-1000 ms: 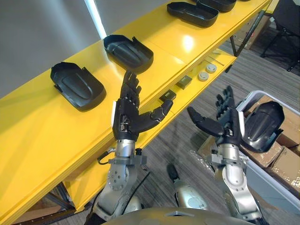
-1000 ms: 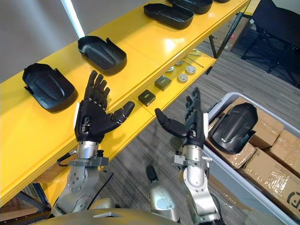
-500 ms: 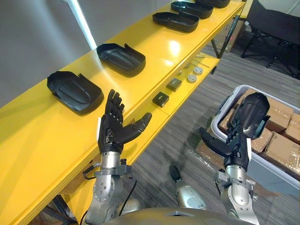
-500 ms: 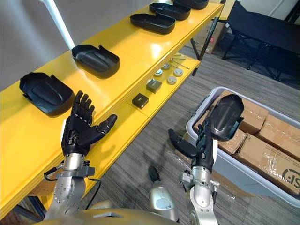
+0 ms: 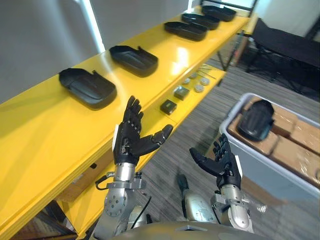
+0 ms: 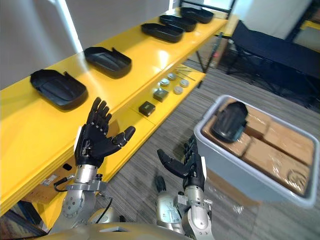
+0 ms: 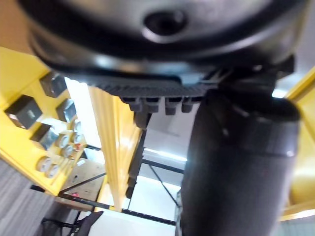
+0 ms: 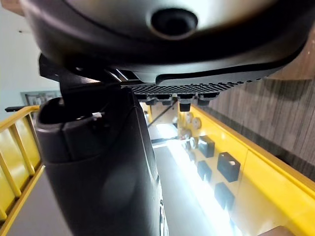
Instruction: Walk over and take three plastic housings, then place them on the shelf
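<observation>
Lowered since half a second ago, the right hand (image 5: 222,162) now hangs over the floor short of the grey bin (image 6: 235,170) and no longer overlaps the black plastic housing (image 5: 256,120), which lies hollow side down on the cardboard boxes (image 5: 300,137) inside it. Its fingers are spread wide and hold nothing. The left hand (image 5: 129,140) is raised just off the front edge of the yellow shelf (image 5: 50,135), also splayed and empty, while further housings (image 5: 87,87) lie in a row along the shelf's top, with small blocks (image 5: 168,106) on the lower ledge.
</observation>
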